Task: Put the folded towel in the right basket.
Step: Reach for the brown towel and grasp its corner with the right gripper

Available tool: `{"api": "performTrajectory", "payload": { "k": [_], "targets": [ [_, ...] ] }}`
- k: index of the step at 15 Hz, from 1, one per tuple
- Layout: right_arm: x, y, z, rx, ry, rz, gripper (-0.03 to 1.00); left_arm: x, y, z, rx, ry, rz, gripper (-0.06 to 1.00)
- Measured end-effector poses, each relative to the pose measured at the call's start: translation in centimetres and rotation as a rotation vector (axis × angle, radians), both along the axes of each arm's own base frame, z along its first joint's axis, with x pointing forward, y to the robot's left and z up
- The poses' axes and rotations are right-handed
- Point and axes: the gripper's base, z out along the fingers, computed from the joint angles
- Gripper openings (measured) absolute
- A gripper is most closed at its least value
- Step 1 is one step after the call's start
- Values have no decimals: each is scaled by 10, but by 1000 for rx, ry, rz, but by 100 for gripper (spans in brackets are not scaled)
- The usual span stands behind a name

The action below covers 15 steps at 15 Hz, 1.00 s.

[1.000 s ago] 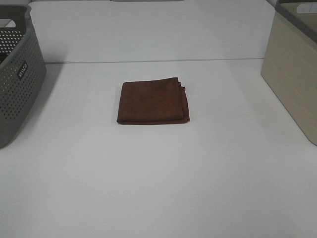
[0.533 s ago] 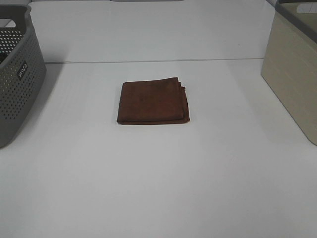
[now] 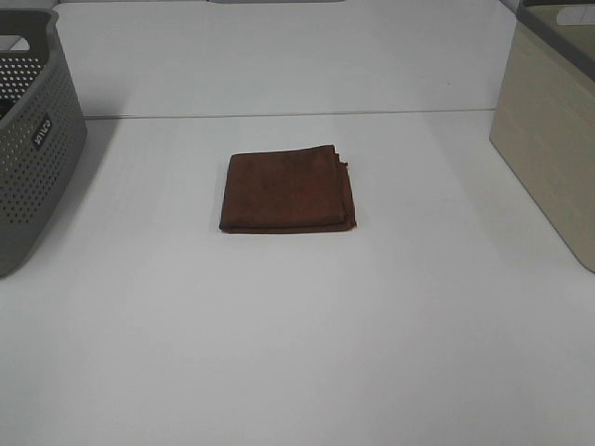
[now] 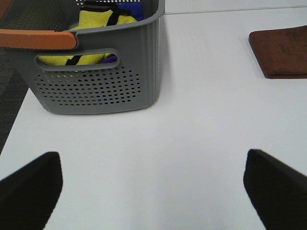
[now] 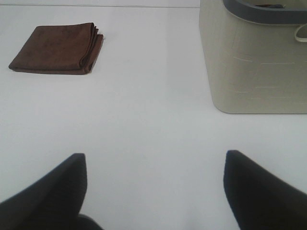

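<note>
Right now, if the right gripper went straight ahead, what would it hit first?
Probably nothing: the right gripper faces bare table between the towel and beige basket, though depth is unclear.

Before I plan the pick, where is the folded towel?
Exterior high view: the folded towel lies centrally, between the grey basket at left and the beige basket at right.

You have one label only: a small dark tag (image 3: 42, 132) with pale lettering on the grey basket (image 3: 20, 190) at ten o'clock, too blurred to read.
</note>
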Motion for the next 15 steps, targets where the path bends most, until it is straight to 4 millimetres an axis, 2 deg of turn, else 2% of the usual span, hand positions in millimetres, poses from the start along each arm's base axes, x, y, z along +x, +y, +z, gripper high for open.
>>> {"api": "performTrajectory", "payload": {
  "k": [3, 7, 11, 14, 15],
  "targets": [
    [1, 0, 11, 3, -70, -6, 75, 0, 0, 0, 0, 0, 0, 97],
    [36, -2, 38, 12, -24, -17, 75, 0, 0, 0, 0, 0, 0, 97],
    [103, -3, 68, 30, 73, -27, 75, 0, 0, 0, 0, 0, 0, 97],
    [169, -4, 87, 31, 172, -26, 75, 0, 0, 0, 0, 0, 0, 97],
    [178, -4, 92, 29, 174, -25, 75, 0, 0, 0, 0, 0, 0, 97]
  ]
}}
